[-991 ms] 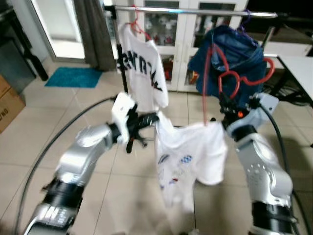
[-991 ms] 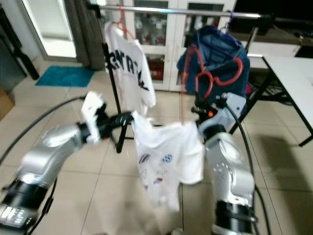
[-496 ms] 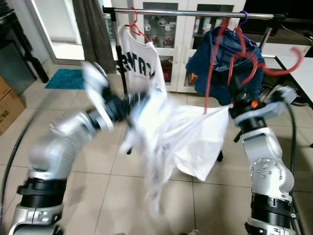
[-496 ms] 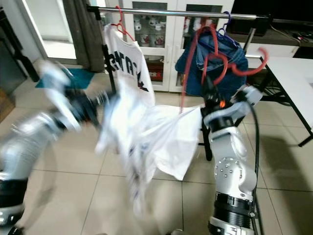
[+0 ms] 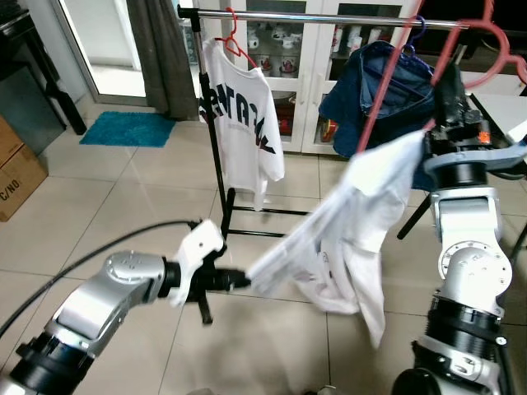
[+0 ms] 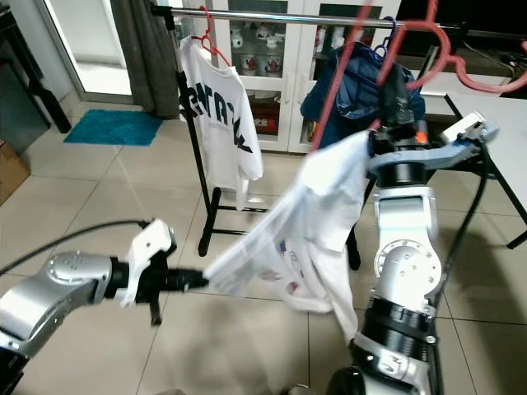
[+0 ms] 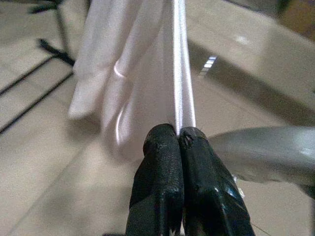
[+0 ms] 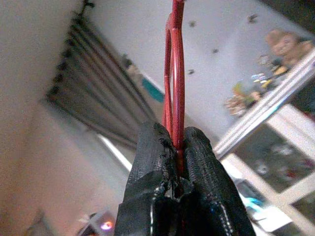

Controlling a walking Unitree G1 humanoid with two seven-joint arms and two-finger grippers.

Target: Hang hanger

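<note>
The right gripper (image 8: pixel 175 147) is clamping its two black fingers tight on the thin red plastic hanger (image 5: pixel 469 37), raising it high beside the silver metal clothes rail (image 5: pixel 329 16). The white printed T-shirt (image 5: pixel 354 239) is draping from the hanger and stretching down towards the left gripper (image 7: pixel 178 135), which is pinching a fold of the shirt's fabric with its fingers pressed together, low over the beige tiled floor (image 5: pixel 123 206). A white lettered shirt (image 5: pixel 243 123) and a blue garment (image 5: pixel 387 90) are hanging on the rail.
</note>
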